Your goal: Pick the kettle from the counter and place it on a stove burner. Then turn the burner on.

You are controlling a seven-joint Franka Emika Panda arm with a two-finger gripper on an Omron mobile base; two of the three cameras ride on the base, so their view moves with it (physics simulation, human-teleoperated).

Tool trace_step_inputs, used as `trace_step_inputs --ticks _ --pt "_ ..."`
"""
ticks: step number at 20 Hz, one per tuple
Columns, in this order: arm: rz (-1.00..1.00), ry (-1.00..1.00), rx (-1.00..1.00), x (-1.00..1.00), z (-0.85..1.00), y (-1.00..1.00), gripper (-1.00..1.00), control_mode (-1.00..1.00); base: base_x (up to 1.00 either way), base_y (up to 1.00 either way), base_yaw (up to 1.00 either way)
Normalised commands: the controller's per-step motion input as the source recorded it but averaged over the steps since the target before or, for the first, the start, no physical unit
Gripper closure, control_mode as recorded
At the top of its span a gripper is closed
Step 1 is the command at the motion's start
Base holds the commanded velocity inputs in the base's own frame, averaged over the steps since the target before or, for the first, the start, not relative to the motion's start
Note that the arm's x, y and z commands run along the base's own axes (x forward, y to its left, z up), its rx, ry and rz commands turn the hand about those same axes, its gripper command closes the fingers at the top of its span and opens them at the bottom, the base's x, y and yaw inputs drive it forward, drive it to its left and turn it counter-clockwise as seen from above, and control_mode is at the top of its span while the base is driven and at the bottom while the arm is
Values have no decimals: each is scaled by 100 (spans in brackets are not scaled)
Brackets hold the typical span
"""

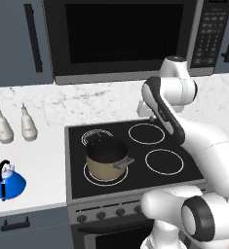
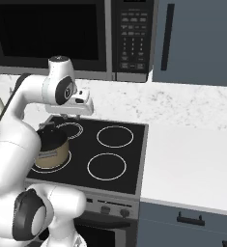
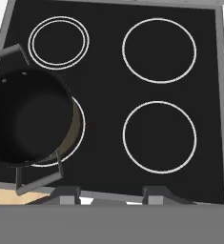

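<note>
The blue kettle (image 1: 9,182) stands upright on the white counter (image 1: 43,160), left of the stove and near the front edge. My gripper (image 3: 117,194) hangs high over the black cooktop, pointing down, far to the right of the kettle. Its two fingertips (image 3: 76,193) stand apart with nothing between them. In the right base view the hand (image 2: 80,105) hovers above the back left of the cooktop. Two plain single-ring stove burners lie bare on the right side, one at the back (image 3: 159,50) and one at the front (image 3: 159,137).
A tan pot (image 1: 106,158) with a dark inside sits on the front-left burner. Behind it is a burner of concentric rings (image 3: 58,40). Two pale bottles (image 1: 16,125) stand by the marble wall. A microwave (image 1: 121,34) hangs above. Knobs (image 1: 101,214) line the stove front.
</note>
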Motion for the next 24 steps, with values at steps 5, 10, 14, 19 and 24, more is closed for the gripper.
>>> trace_step_inputs --ticks 5,10,14,19,24 --pt "2 -1 0 -19 0 9 -100 -100 0 0 0" --pt "20 -8 -7 -94 0 81 -100 -100 0 0 0" --pt "21 -11 -6 -100 0 100 -100 -100 0 0 0" --pt "17 -14 0 -100 0 100 -100 -100 0 0 0" --pt "15 -9 -1 -97 0 100 -100 -100 0 0 0"
